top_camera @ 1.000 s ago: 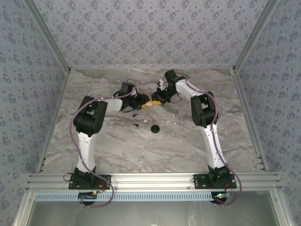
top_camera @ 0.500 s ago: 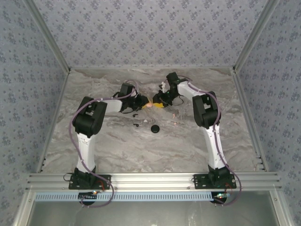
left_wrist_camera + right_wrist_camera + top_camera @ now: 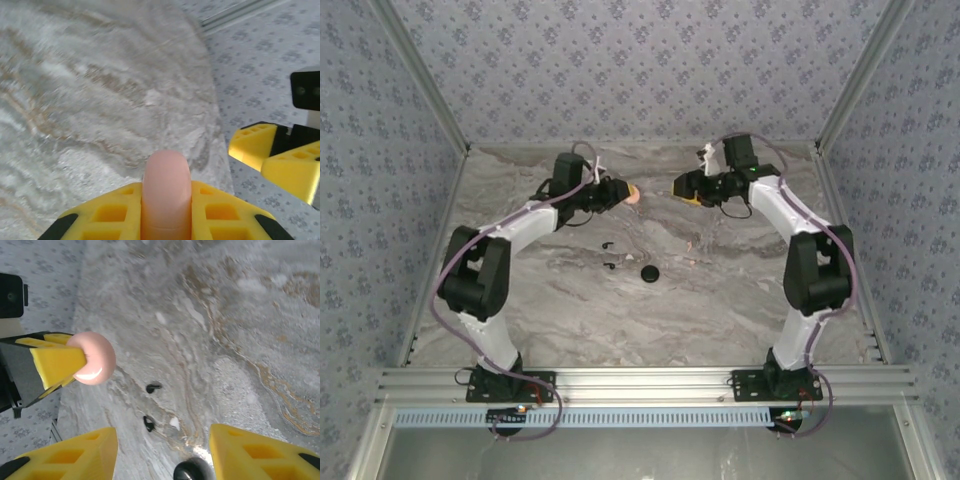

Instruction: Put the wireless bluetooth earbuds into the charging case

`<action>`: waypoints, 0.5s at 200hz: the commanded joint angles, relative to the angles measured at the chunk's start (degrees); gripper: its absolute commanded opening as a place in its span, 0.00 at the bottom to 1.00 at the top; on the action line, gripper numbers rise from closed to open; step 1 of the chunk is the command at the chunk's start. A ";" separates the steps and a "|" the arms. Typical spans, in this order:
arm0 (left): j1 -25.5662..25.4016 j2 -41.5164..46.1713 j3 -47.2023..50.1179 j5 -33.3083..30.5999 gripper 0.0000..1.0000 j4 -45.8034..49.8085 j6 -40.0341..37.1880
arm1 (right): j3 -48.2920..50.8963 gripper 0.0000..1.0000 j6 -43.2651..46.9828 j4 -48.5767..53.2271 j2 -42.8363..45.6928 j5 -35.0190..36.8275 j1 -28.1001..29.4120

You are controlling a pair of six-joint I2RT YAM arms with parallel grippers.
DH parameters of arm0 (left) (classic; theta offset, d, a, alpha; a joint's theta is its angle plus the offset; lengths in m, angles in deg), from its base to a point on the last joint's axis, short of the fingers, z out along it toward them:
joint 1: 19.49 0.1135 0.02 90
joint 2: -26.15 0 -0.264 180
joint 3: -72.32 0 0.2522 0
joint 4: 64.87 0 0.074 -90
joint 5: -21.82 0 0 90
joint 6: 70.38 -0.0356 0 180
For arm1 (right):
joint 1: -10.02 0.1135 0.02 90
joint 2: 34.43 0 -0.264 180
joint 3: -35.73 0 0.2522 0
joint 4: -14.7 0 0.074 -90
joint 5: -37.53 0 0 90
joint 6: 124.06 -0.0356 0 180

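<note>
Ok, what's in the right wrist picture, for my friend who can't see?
The left pincer, shut on a round pink piece, is at the left over a marble table. Two tiny black earbuds lie on the table, and the open right pincer frames a round black piece at the bottom edge.

Probably a lab test cell: patterned wall panels (image 3: 640, 60), aluminium framing (image 3: 640, 378) (marble-look tabletop (image 3: 620, 310)).

Soft, even light; weak shadows. Left wrist view smeared across table (image 3: 90, 100). Small glare spot on pink piece (image 3: 95, 357).
</note>
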 commanded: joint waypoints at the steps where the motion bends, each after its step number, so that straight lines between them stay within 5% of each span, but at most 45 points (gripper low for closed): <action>1: 0.16 6.37 0.13 3.67 0.11 0.55 -5.63 | 1.95 0.53 2.73 -1.96 4.97 -3.43 -0.49; 100: -1.49 17.01 -0.87 16.58 0.11 -6.03 -8.16 | 1.41 0.53 2.56 -6.23 16.41 -16.29 3.16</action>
